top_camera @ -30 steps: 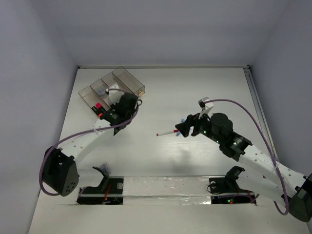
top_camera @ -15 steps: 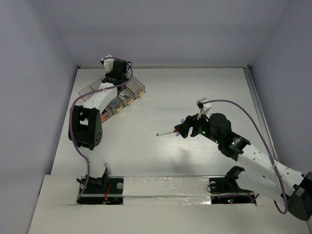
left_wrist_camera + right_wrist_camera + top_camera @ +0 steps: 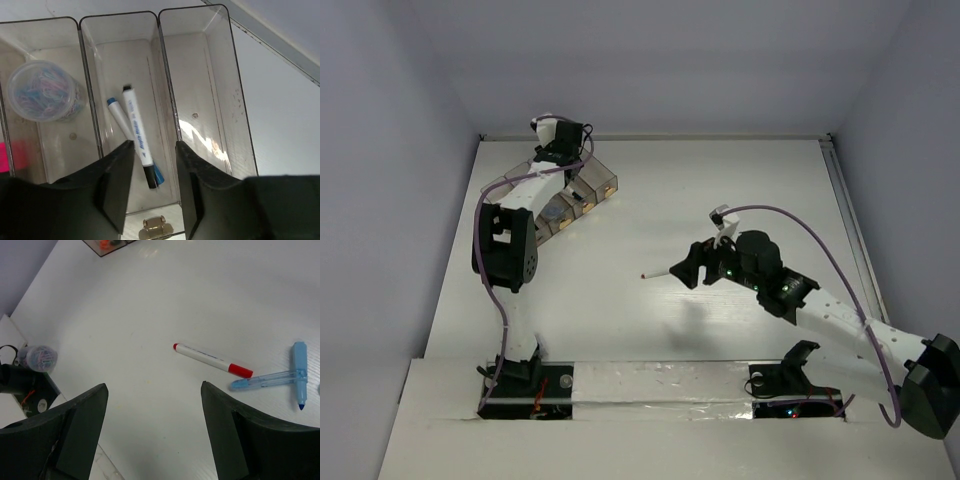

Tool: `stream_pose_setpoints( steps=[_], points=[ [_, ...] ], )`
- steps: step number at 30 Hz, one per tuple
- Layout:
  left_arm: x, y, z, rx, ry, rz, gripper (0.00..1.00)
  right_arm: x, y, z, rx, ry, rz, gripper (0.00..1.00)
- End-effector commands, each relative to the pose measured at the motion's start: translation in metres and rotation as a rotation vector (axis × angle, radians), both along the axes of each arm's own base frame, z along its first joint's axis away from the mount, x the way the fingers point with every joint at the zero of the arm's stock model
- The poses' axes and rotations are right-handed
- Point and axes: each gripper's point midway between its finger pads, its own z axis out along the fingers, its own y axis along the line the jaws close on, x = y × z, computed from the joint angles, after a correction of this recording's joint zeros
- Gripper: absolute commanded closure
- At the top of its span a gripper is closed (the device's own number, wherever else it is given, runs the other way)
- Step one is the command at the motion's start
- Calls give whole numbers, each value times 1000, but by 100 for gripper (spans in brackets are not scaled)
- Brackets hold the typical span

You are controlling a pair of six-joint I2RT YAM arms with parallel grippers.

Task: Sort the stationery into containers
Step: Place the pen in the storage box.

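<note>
The containers [image 3: 608, 184] are a row of joined smoky clear bins at the far left. In the left wrist view the middle bin [image 3: 160, 65] holds two white pens [image 3: 137, 134], one blue-tipped and one black-tipped. The bin to its left holds a round clear tub of coloured clips [image 3: 41, 90]. My left gripper [image 3: 562, 150] hovers over the bins, open and empty [image 3: 153, 150]. My right gripper [image 3: 688, 265] is open and empty [image 3: 154, 386] above the table. A white pen with red ends [image 3: 212, 360] lies just beyond it, also seen from above [image 3: 660, 271]. Two blue pens [image 3: 270, 380] lie beside the pen.
The bin on the right [image 3: 210, 100] holds nothing. A pink item [image 3: 9, 155] shows at the left edge. A second round clear tub of clips [image 3: 37, 358] sits near the arm bases. The back wall runs close behind the bins.
My left arm swung from the near side of the bins and stretched out over their far side. My right gripper drifted slightly left, nearer the red-ended pen.
</note>
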Motion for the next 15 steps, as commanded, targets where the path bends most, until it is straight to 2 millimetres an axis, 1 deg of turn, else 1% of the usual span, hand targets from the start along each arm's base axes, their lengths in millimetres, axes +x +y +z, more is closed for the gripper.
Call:
stream_pose_setpoints(
  steps=[1, 4, 6, 8, 9, 10, 11, 12, 13, 14, 15],
  points=[
    [2, 12, 23, 21, -41, 33, 63, 1, 15, 20, 83, -30, 49, 19],
    [0, 13, 23, 17, -44, 34, 59, 2, 18, 22, 88, -24, 53, 19],
    [-4, 13, 24, 10, -48, 39, 59, 1, 21, 22, 87, -20, 62, 18],
    [-5, 8, 32, -16, -67, 19, 59, -1, 27, 23, 91, -21, 85, 19],
    [-7, 6, 48, -37, -109, 4, 59, -3, 31, 23, 94, -20, 111, 20],
    [-8, 1, 57, -60, -134, -16, 59, -6, 38, 23, 95, -17, 138, 21],
    [-10, -7, 70, -96, -163, -57, 58, -8, 49, 23, 101, -13, 176, 21],
    [-16, -14, 97, -119, -225, -88, 58, -17, 59, 25, 115, -7, 245, 27],
    [-20, -17, 112, -131, -255, -109, 57, -26, 71, 24, 121, 0, 300, 29],
    [-26, -29, 126, -148, -279, -158, 52, -28, 86, 24, 134, -8, 347, 30],
    [-36, -29, 152, -156, -324, -180, 49, -39, 97, 24, 141, -11, 422, 33]
  ],
)
